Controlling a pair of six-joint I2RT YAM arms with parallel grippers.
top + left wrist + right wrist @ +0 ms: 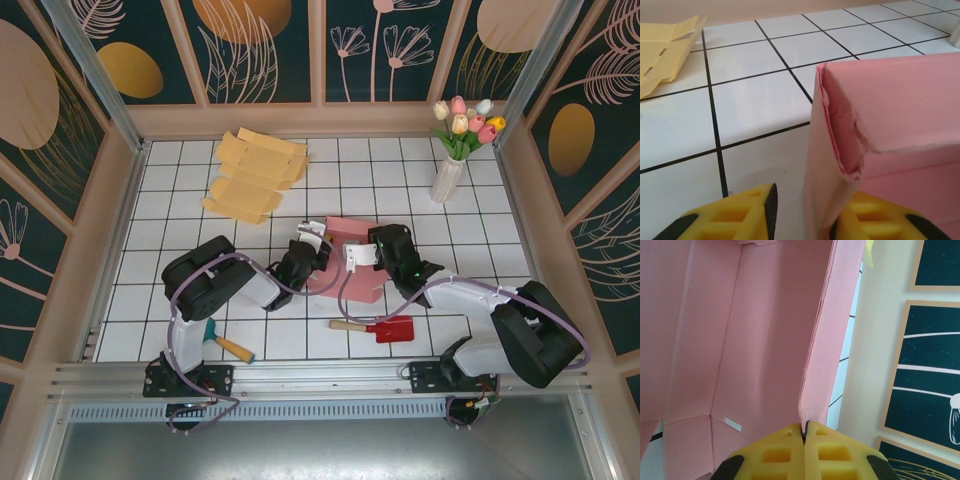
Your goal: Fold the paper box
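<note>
The pink paper box (358, 287) stands partly folded in the middle of the tiled table. My left gripper (312, 242) is at its left side. In the left wrist view the box's upright corner wall (840, 165) stands between the yellow fingers of the left gripper (807, 222). The wall leans against the right finger (880, 220), with a clear gap to the left one, so this gripper is open. My right gripper (362, 254) is at the box's right side. In the right wrist view, this gripper (805, 429) is shut on the edge of a pink side wall (825, 365).
A stack of flat yellow cardboard blanks (255, 172) lies at the back left, its edge (665, 50) showing in the left wrist view. A vase of tulips (452, 165) stands at the back right. A red scoop (385, 328) and a teal-headed tool (225, 345) lie near the front.
</note>
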